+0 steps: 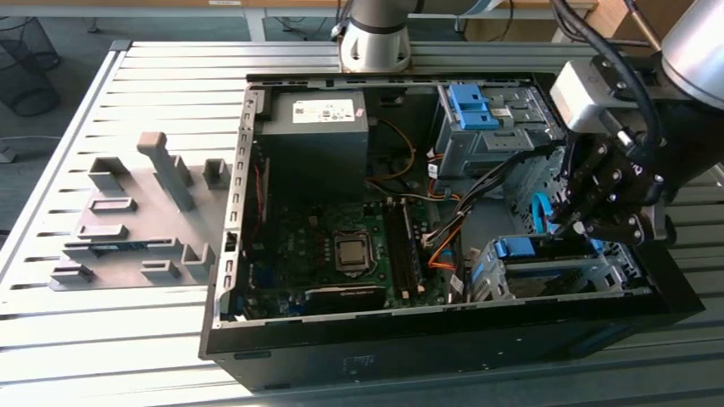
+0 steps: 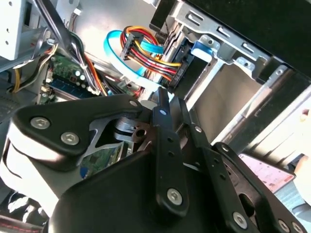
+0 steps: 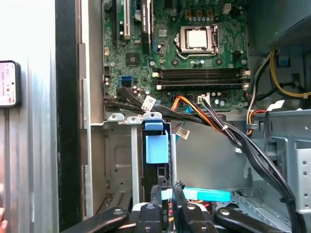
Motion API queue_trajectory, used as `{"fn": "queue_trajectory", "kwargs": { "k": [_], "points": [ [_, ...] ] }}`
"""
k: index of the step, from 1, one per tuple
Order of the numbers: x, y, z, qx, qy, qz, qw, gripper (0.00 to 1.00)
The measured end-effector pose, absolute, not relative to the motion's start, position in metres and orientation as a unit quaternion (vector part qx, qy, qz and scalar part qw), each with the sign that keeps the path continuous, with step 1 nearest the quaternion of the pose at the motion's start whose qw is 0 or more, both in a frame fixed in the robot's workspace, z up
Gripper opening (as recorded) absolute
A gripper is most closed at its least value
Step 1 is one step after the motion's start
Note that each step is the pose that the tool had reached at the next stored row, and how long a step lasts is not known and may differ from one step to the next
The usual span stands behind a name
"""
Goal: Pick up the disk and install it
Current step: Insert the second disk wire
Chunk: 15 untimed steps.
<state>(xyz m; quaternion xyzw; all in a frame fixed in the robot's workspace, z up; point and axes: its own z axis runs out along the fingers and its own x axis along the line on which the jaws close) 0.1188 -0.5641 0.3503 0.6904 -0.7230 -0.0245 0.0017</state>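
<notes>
Sitting edge-up in the drive cage [image 3: 121, 160], the disk [image 3: 156, 145] shows you its blue caddy front with a tab, directly ahead of the gripper [image 3: 166, 194] in the first wrist view. In the exterior view the same blue front [image 1: 523, 248] lies just below the gripper [image 1: 591, 222], inside the cage [image 1: 554, 275] at the near corner of the open case [image 1: 339, 348]. You can see the two fingers [image 3: 156, 193] drawn close together, nearly touching, at the rear edge of the disk; whether they pinch it or merely press on it I cannot tell you. A light blue flat cable [image 3: 206, 195] runs off beside the fingers, and a bundle of black, orange and yellow wires [image 3: 214, 124] crosses beyond the disk toward the motherboard [image 3: 184, 43]. Farther from the gripper, a second cage carries a blue bracket [image 1: 476, 106], with the grey power supply [image 1: 314, 119] next to it. Outside the case, a grey fixture [image 1: 130, 225] rests on the slatted tabletop [image 1: 114, 339].
</notes>
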Motion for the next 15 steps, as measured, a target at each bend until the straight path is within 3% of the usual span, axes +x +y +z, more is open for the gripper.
{"fn": "queue_trajectory", "kwargs": {
  "k": [3, 6, 15],
  "points": [
    [0.1188, -0.5641, 0.3504, 0.690, -0.723, -0.025, 0.002, 0.22],
    [0.1188, -0.5642, 0.3506, 0.690, -0.723, -0.025, 0.002, 0.11],
    [0.1188, -0.5641, 0.3506, 0.690, -0.723, -0.025, 0.002, 0.11]
  ]
}}
